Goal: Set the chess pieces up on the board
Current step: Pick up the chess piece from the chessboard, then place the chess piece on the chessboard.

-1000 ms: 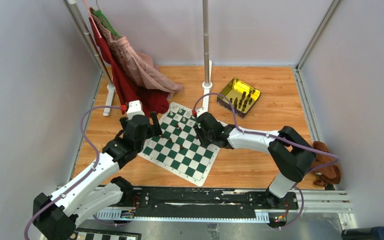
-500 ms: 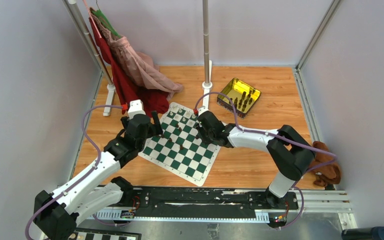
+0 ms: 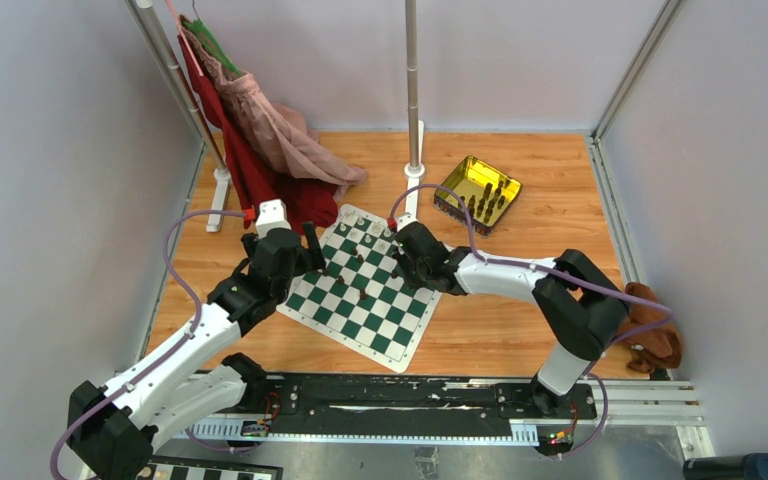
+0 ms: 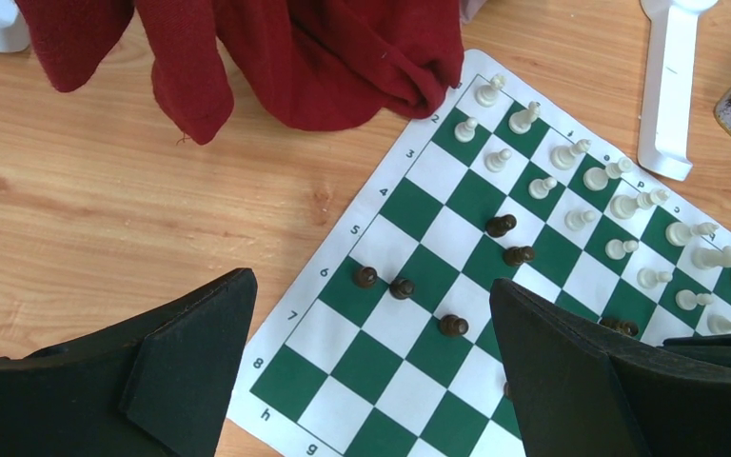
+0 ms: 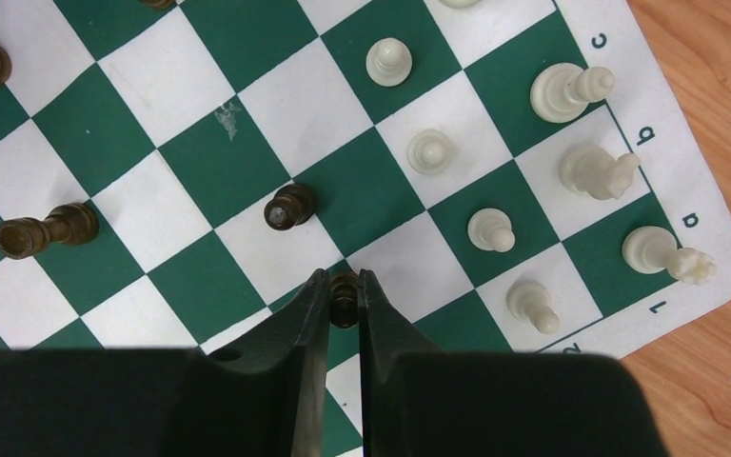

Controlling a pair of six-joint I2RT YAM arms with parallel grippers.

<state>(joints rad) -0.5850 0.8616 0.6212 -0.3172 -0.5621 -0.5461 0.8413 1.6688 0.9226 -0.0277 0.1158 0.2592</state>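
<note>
The right gripper (image 5: 345,282) pinches a dark piece (image 5: 345,293) standing on the green-and-white board (image 5: 200,162), with cream pieces (image 5: 490,228) ranked toward 3 o'clock in its wrist view. The left gripper (image 4: 371,290) hangs wide open above the board's edge, with loose dark pieces (image 4: 452,326) below between its fingers.

We looked on a wooden table (image 3: 520,330) of warm orange planks. The board (image 3: 380,330) lay flat on it, turned cornerwise to the arms. A heap of red cloth (image 4: 324,57) rested on the wood and reached the board's border. Just beside the board's far edge stood a pole's white foot (image 4: 671,86), with a yellow tray (image 3: 480,178) near it. A brown plush toy (image 3: 655,335) lay by the table's right edge.
</note>
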